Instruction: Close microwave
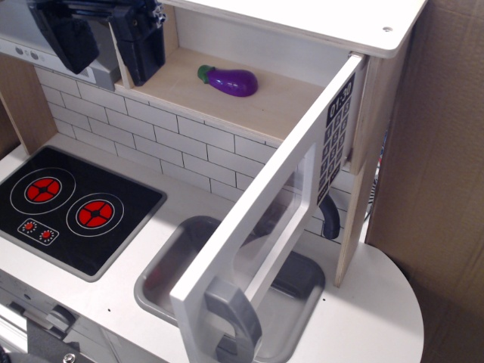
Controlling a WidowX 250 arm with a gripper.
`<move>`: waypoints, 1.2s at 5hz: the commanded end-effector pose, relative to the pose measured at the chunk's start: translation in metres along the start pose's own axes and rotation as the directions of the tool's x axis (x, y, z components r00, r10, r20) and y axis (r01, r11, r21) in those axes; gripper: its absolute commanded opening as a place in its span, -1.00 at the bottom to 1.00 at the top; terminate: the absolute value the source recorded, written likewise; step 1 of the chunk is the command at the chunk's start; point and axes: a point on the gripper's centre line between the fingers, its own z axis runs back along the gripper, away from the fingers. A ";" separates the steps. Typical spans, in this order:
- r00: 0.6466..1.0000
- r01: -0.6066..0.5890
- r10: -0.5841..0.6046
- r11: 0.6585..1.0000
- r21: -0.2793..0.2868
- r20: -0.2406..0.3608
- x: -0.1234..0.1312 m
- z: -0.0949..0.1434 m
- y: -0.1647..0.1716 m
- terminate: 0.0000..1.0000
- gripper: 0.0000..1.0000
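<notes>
Nearest to camera, at approx 6 o'clock, is the grey vertical handle (231,318) on the free edge of the microwave door (261,227). The door is white w/ a clear window and it stands wide open, swung out over the metal sink (162,268), which is set in the white tabletop (378,318). Through the window a part of the sink basin is visible. The hinge side of the door is at approx 2 o'clock, where the black keypad panel (338,132) w/ white digits sits on the door face.

At 9 o'clock, the black stove top (72,208) has two red burners and two small red knobs, and lies flat in the tabletop, left of the sink. A dark faucet (330,219) is seen just behind the door, near the wooden side wall.

Farther back, above a white tiled wall, the microwave (249,91) cavity is open to the front. Inside on its wooden floor lies a purple eggplant (231,80) w/ green stem, approx at 12 o'clock.

At 11 o'clock, top left corner, the gripper (106,34) hangs up high, black, in front of the left end of the cavity and well apart from the door. The jaws are spread, w/ nothing between them.
</notes>
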 end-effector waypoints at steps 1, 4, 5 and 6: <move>1.000 0.000 0.000 1.000 0.000 0.000 0.000 0.000 0.000 -1.00 1.00; 1.000 -0.018 0.018 1.000 0.016 -0.006 0.002 0.000 -0.086 -1.00 1.00; 0.999 0.018 -0.020 0.999 0.045 0.037 0.002 -0.015 -0.100 -1.00 1.00; 0.997 0.021 -0.025 0.998 0.067 0.067 0.003 -0.035 -0.115 -1.00 1.00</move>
